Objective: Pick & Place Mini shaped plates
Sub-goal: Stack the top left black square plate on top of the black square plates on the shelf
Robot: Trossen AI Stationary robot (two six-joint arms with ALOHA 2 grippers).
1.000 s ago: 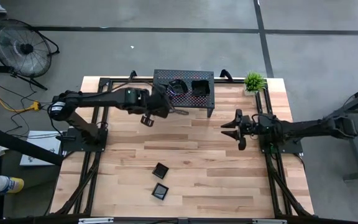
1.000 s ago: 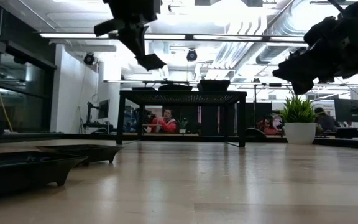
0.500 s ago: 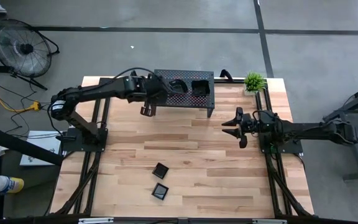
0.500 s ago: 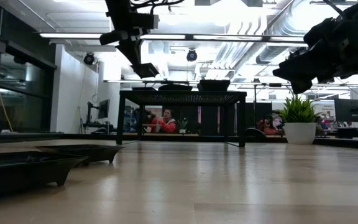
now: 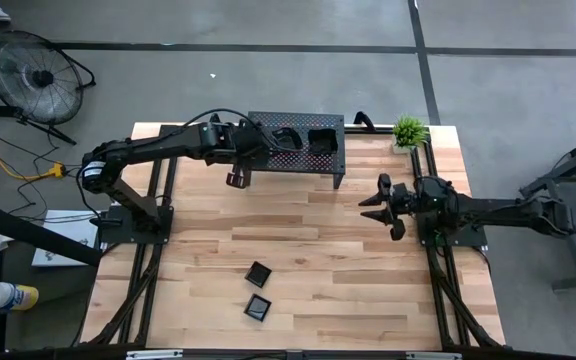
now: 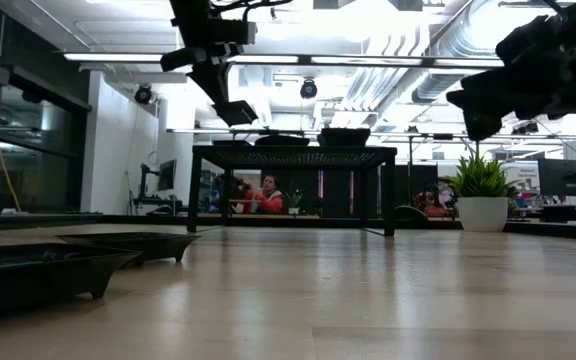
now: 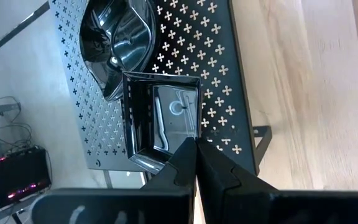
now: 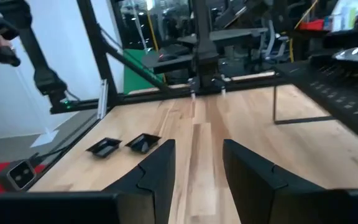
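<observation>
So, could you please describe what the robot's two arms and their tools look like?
Both arms are dark, jointed and slender. The left tool and right tool each have two matte black angular fingers. A black cable loops over the left arm.

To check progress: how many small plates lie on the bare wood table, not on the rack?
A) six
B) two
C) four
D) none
B: the high view shows two plates on the table; the others sit on the rack.
</observation>
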